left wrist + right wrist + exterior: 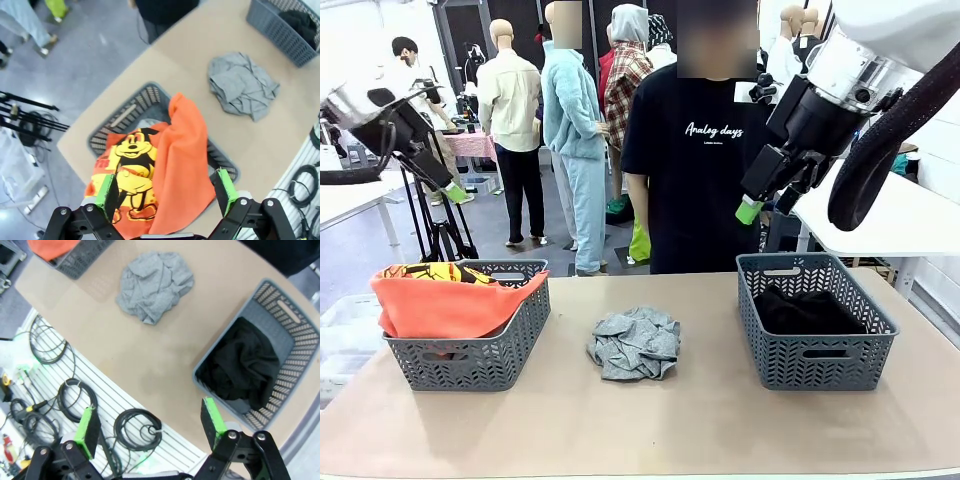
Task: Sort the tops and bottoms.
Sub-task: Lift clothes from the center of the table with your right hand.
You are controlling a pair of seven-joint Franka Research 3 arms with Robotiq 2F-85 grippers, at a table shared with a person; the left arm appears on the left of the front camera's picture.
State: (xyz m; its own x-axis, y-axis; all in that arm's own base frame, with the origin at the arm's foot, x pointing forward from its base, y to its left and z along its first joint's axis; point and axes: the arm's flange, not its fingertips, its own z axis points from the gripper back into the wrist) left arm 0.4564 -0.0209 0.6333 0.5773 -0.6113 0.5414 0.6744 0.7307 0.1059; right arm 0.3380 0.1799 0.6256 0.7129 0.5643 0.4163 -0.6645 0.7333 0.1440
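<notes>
The orange T-shirt (450, 300) with a yellow print lies over the left basket (480, 360). My left gripper (165, 195) hangs open high above the orange T-shirt (175, 165), at the upper left in the front view (455, 192). A mottled grey top (635, 343) lies crumpled on the table between the baskets. The black bottoms (805, 310) lie inside the right basket (820, 365). My right gripper (765, 207) is open and raised above that basket. In the right wrist view it (152, 425) holds nothing, with the black bottoms (245, 370) and the grey top (155, 285) below.
A person in a black printed T-shirt (705, 150) stands at the table's far edge, hands down. A white table (890, 215) stands at the right and a tripod (435, 225) at the left. Coiled cables (137, 427) lie below the table's near edge.
</notes>
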